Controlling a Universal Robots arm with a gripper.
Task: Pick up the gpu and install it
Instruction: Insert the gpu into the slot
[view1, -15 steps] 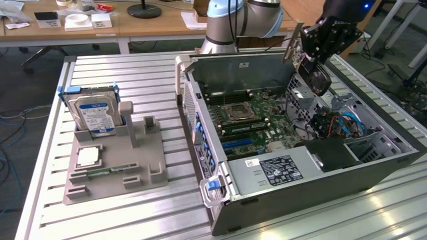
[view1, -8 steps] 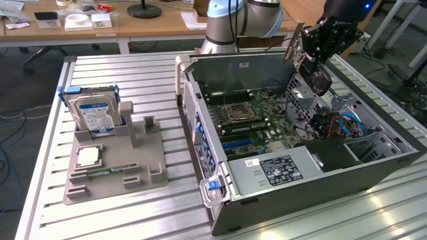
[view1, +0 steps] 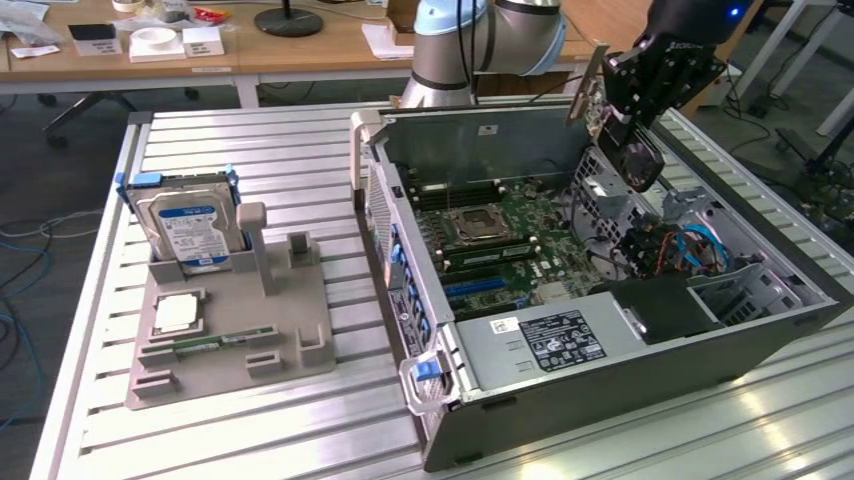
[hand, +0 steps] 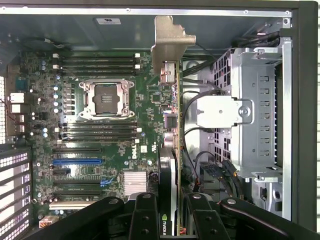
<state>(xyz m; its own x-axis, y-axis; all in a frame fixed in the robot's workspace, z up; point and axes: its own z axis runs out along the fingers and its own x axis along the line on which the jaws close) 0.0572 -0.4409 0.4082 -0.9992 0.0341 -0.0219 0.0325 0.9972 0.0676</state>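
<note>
My black gripper (view1: 663, 75) hangs above the back right corner of the open computer case (view1: 601, 380), shut on the gpu (view1: 630, 145). The card hangs edge down, its black cooler and fan facing the exterior view's left and its silver bracket (view1: 587, 85) toward the back. In the wrist view the gpu (hand: 172, 125) appears edge-on between my fingers (hand: 145, 215), with its silver bracket (hand: 170, 42) at the far end. It hovers over the motherboard (hand: 110, 125), beside the empty processor socket (hand: 106, 98) and apart from the blue expansion slot (hand: 77, 161).
A grey fixture tray (view1: 227, 340) on the slatted table holds a hard drive (view1: 194, 230), a processor (view1: 176, 313) and a memory stick (view1: 200, 347). Inside the case, a metal drive cage (hand: 260, 110) and loose cables (view1: 687, 245) crowd the side near the card. The arm's base (view1: 461, 50) stands behind.
</note>
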